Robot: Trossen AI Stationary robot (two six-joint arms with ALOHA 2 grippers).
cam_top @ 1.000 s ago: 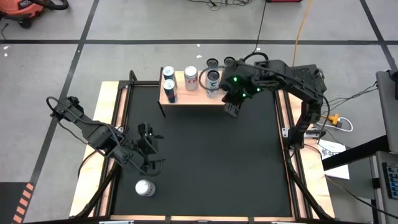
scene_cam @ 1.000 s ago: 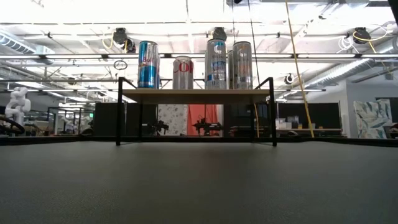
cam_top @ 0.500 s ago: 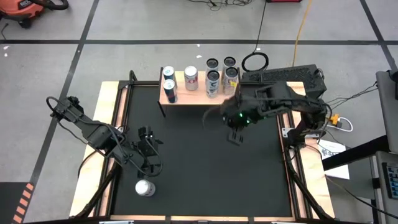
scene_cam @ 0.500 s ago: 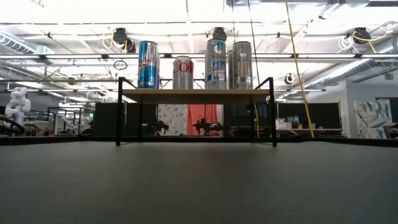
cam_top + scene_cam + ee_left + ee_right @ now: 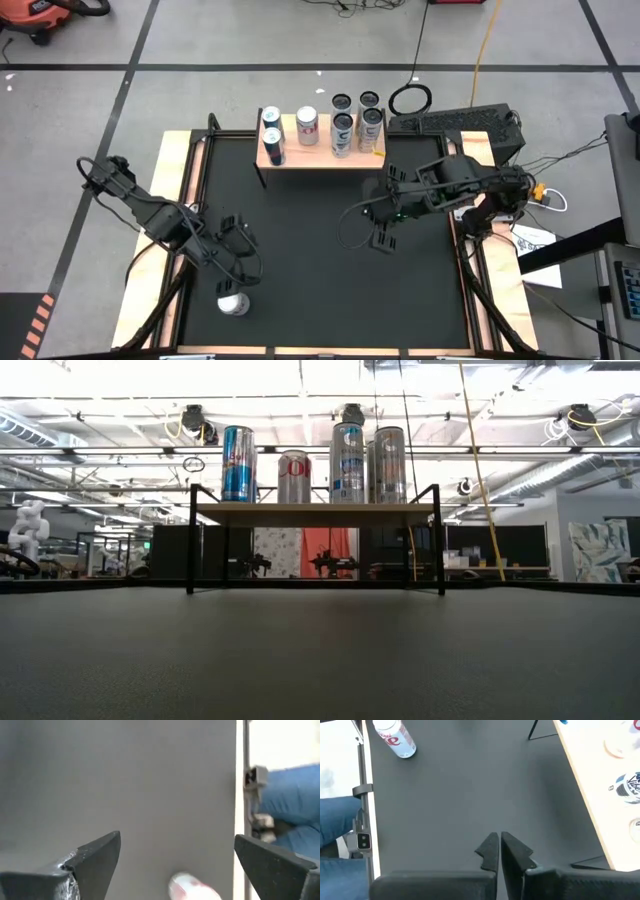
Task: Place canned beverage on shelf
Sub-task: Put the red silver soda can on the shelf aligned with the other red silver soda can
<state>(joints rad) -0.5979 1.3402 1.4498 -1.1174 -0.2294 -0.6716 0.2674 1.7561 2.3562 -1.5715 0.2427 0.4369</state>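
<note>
Right hand [image 5: 383, 241], closed & empty, is pulling back from shelf [image 5: 318, 152]; left hand [image 5: 232, 268], open, is nearing last can [image 5: 232, 301].

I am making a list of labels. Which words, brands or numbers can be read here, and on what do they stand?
"e": red, the end of a cut-off word, on the white can on the mat.
"CO": red, partly shown, on the short can on the shelf.
Print on the blue can and the tall cans: too blurred to read.
</note>
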